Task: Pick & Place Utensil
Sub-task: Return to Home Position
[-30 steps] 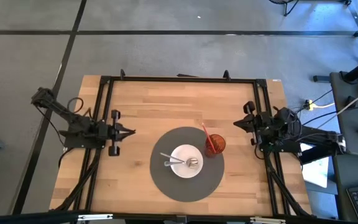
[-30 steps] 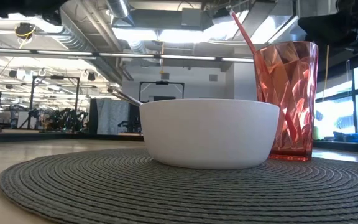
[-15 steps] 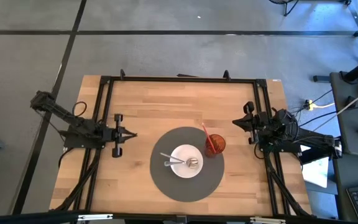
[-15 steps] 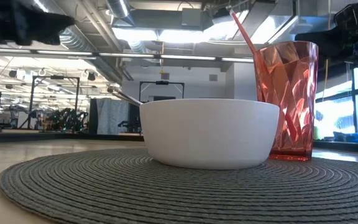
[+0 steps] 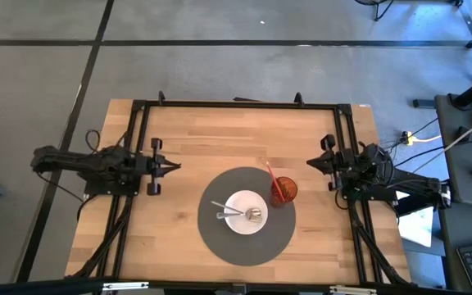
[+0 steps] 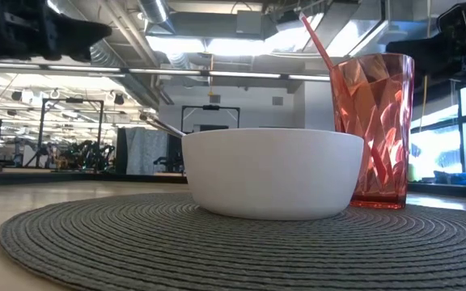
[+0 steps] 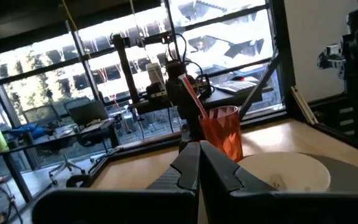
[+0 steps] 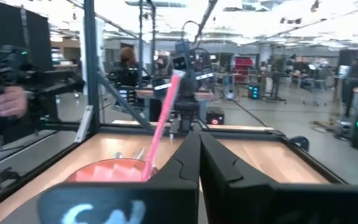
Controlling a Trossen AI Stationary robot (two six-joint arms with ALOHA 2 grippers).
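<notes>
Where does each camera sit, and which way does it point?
High view: above the table, straight down; left arm and right arm flank the white bowl.
Low view: table-top height, level across the grey mat at bowl and red cup; arms at top corners.
Left wrist view: on the left arm, facing cup and bowl past its shut jaws.
Right wrist view: on the right arm, facing the cup past its shut jaws.
Shared: both wrist views show the pink straw.

Red tumbler [image 5: 284, 191] with straw [image 5: 272, 174] on grey placemat [image 5: 215, 233] — wooden table [image 5: 220, 131] beneath.

The bowl [image 6: 273, 170] is white, the faceted cup [image 6: 374, 129] red, its straw [image 6: 318, 41] perhaps pink, the mat [image 6: 95, 242] grey.
</notes>
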